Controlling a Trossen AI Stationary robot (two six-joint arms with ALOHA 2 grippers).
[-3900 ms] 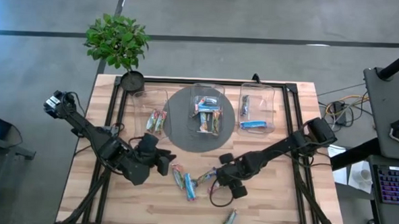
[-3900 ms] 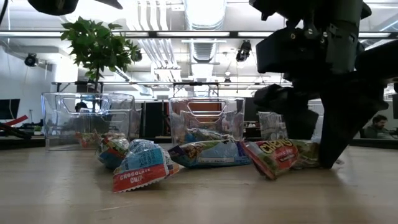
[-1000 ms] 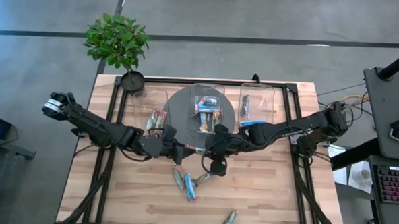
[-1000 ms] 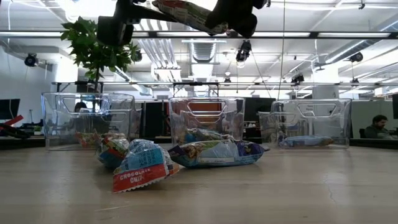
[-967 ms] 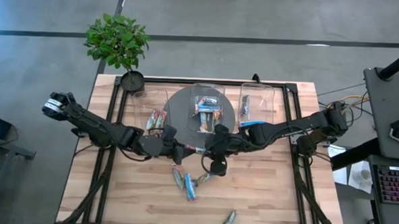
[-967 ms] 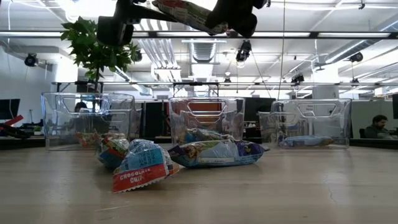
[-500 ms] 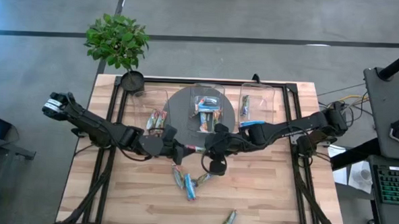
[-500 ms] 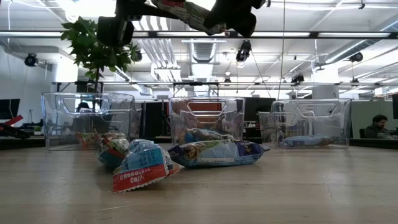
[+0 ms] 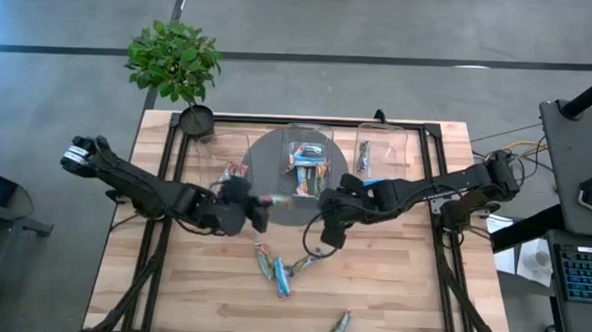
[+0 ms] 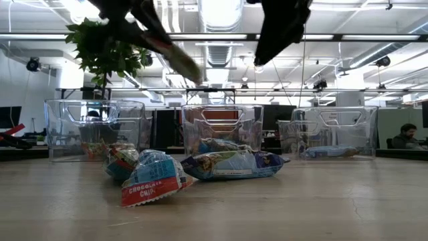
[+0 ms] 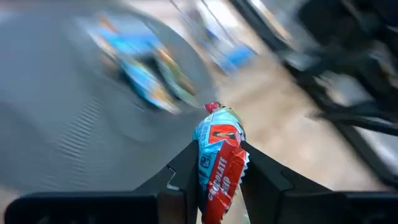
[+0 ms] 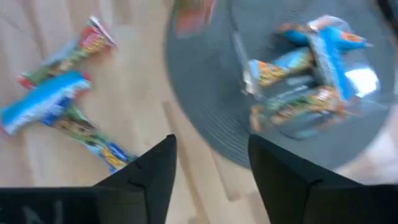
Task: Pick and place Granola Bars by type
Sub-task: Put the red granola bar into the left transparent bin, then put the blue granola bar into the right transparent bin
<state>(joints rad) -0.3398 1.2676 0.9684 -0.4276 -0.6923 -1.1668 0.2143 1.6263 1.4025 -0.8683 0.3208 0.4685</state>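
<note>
My left gripper (image 9: 264, 204) hangs above the table's middle, at the near left edge of the grey round mat (image 9: 266, 175), shut on a red and blue granola bar (image 11: 219, 158). My right gripper (image 9: 326, 230) stands open just to the right of it, with nothing between its fingers (image 12: 155, 168). Several loose bars (image 9: 275, 268) lie flat on the wood nearer the front, and one more (image 9: 336, 328) lies at the front edge. Three clear bins, left (image 9: 234, 171), middle (image 9: 308, 159) and right (image 9: 380, 160), hold other bars. My left gripper pinches the granola bar's lower half (image 11: 217, 186) between its two fingers, which lie along the bar. The bar's crimped free end (image 11: 213, 111) sticks out past the fingertips. The bar is lifted clear, high above the table, and slants downward in the low view.
A potted plant (image 9: 175, 66) stands at the far left corner. The middle bin sits on the grey mat. Black frame rails (image 9: 427, 182) run along the table's sides. Bare wood lies at the near left and near right.
The bar has passed from my right gripper to my left. The left gripper shut on it, turned and drew a little toward the table's left. The right gripper opened, let go and drew back toward the right, tipping.
</note>
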